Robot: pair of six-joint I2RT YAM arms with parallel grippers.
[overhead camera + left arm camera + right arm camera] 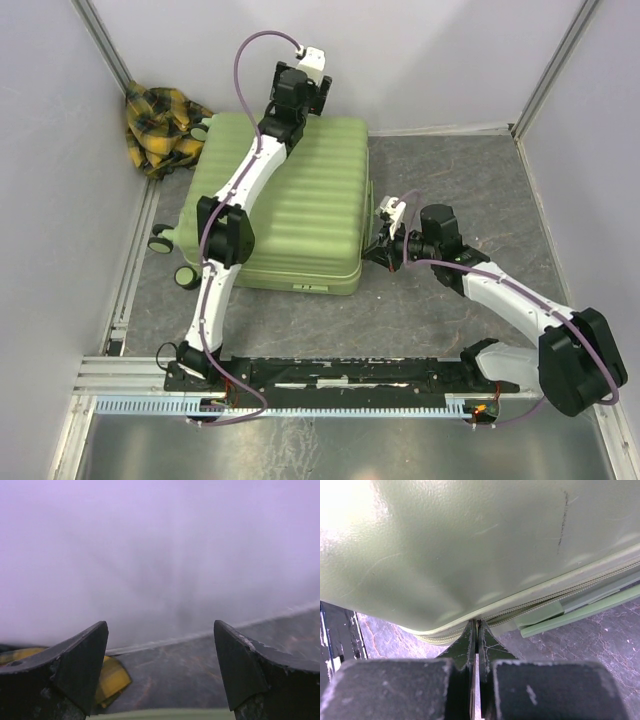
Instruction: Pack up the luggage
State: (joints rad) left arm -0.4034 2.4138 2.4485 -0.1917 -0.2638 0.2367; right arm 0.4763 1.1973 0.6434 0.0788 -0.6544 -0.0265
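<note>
The large lime-green ribbed hard-shell suitcase (310, 220) lies closed and flat on the grey desk (450, 180). At its near right corner the right claw (477, 630) is pinched tight, tips against the zipper seam (545, 602), likely to work the zip; I cannot tell whether it grips a pull. Over the suitcase's far edge the left claw (160, 630) stands wide, holding nothing. A yellow plaid cloth (160, 125) lies bunched beside its far left corner.

Pale panel walls (450, 50) enclose three sides, joined by aluminium corner posts (553, 65). Bench (450, 180) surface: dark grey, marbled. Aluminium rails (115, 372) along near edge.
</note>
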